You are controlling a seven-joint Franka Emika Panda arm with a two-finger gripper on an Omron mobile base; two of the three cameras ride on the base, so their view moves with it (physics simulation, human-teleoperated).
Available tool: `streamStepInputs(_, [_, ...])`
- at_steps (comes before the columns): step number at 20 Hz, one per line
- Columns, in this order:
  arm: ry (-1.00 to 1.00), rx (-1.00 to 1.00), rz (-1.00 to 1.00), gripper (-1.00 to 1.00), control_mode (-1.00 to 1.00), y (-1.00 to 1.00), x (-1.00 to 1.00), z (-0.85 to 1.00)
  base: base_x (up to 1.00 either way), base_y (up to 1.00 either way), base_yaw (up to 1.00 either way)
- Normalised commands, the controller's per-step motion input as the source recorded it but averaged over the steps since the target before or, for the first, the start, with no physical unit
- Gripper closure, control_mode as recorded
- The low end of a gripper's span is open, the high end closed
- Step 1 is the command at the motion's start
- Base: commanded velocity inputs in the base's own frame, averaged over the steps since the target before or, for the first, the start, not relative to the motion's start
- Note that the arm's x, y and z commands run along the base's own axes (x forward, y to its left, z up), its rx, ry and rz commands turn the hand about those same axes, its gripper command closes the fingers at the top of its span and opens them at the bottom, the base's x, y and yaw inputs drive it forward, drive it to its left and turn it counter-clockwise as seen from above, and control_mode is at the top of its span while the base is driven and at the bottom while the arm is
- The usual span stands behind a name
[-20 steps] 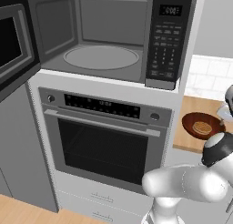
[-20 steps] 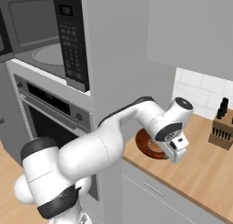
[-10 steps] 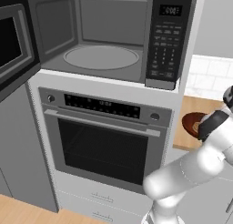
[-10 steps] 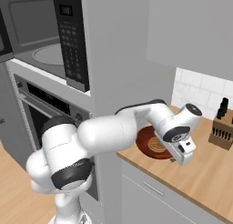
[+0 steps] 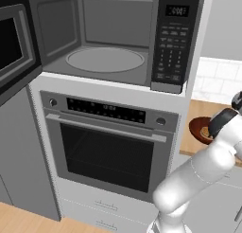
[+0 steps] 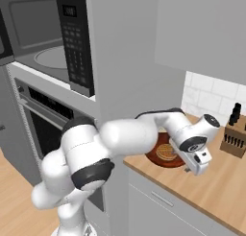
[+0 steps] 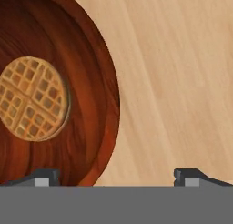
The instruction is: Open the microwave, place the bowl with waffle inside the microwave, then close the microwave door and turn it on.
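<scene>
The microwave [image 5: 105, 59] stands open, with its grey cavity and glass turntable bare, and the microwave door [image 5: 14, 42] is swung out to the left. The reddish-brown bowl [image 6: 154, 156] sits on the wooden counter [image 6: 216, 182] right of the oven column, with the waffle [image 6: 166, 151] in it. My gripper [image 6: 192, 167] hangs open over the bowl's right rim. In the hand view the bowl [image 7: 91, 82] and the waffle [image 7: 34, 98] lie at the left. My gripper [image 7: 118, 175] straddles the rim, one fingertip [image 7: 43, 175] over the bowl and the other over bare counter.
A steel wall oven [image 5: 108, 147] sits under the microwave, and the black keypad panel [image 5: 172, 52] is at the cavity's right. A knife block [image 6: 234, 139] stands at the back right of the counter against the tiled wall. My arm crosses in front of the bowl [image 5: 198, 128].
The hand has swung right and a little down, from above the bowl's right side to its rim. The jaws have stayed open. The bowl has not moved.
</scene>
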Motion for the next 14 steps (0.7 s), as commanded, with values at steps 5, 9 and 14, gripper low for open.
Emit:
streamStepInputs(5, [0.00, 0.00, 0.00, -1.00, -1.00, -0.01, 0.35, -0.22, 0.00, 0.00, 0.00])
streamStepInputs(9, [0.00, 0.00, 0.00, -1.00, -1.00, -0.02, 0.24, -0.32, 0.00, 0.00, 0.00])
streamStepInputs(14, [-0.02, 0.00, 0.00, -1.00, -1.00, 0.00, 0.03, -0.57, 0.00, 0.00, 0.00])
